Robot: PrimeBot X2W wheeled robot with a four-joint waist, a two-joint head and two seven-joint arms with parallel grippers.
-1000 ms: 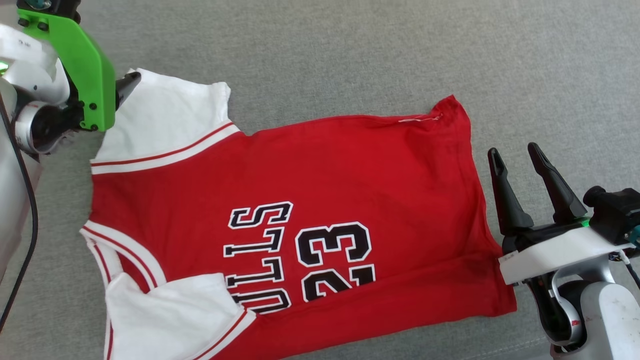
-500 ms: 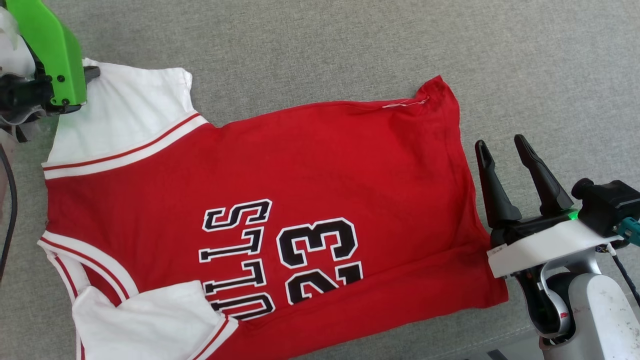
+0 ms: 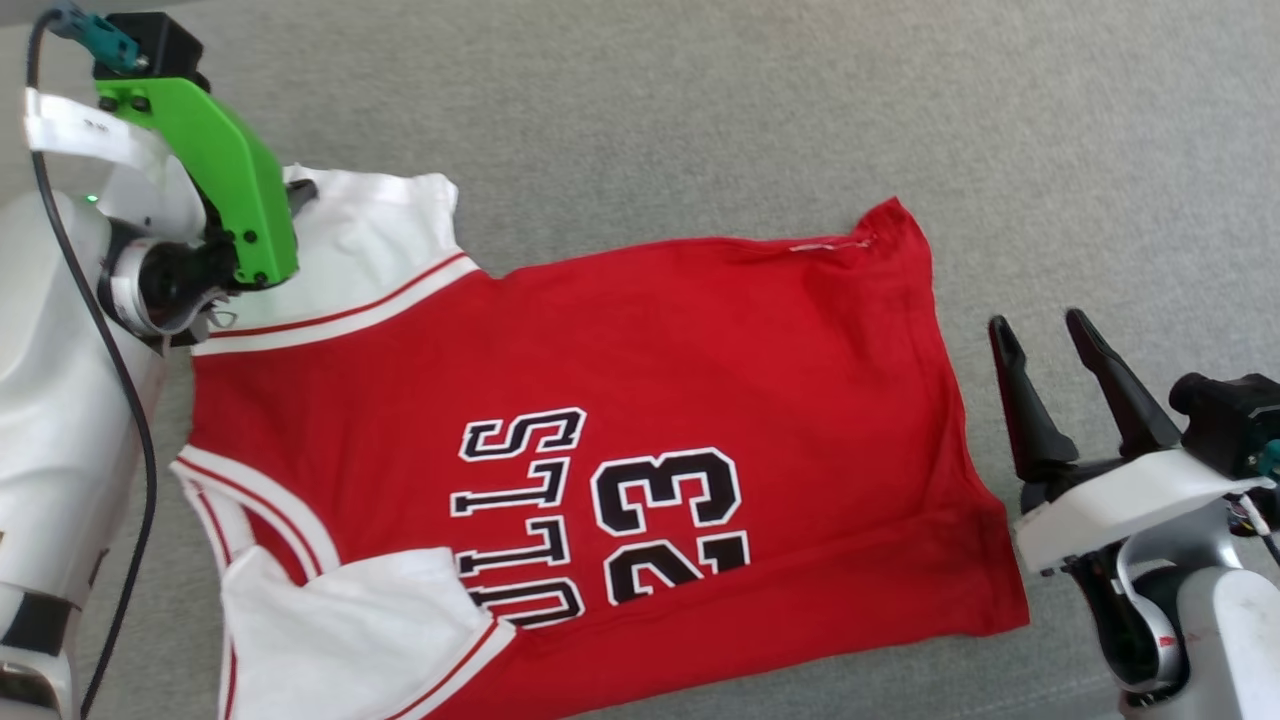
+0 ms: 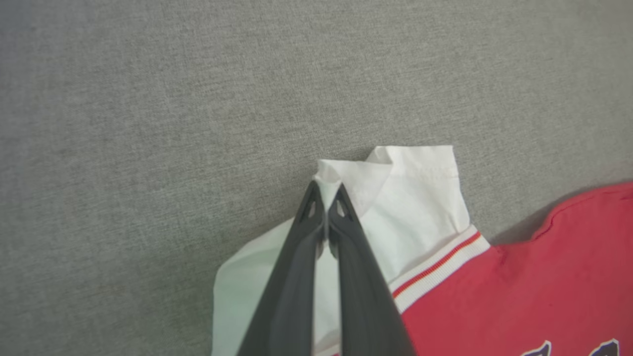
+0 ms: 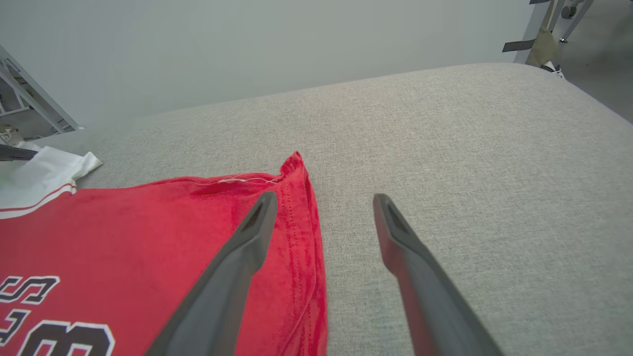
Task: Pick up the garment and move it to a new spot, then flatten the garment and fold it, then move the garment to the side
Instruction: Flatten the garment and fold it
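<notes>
Left gripper (image 3: 303, 190): closed, tips pressed together, pinching the garment (image 3: 640, 330) at a white sleeve corner. Located at upper left of head view, fingers pointing right and slightly up. Carried on a green bracket (image 3: 225, 170) that angles down toward the wrist joint. Backed by a white forearm (image 3: 50, 420) rising along the left edge.

Right gripper (image 3: 1040, 325): spread wide, nothing between the fingers. Located at lower right of head view, fingers pointing up and leaning slightly left. Mounted on a white plate (image 3: 1120, 505), with a black housing (image 3: 1225, 425) on the outer side. Positioned well apart from the left gripper.
</notes>
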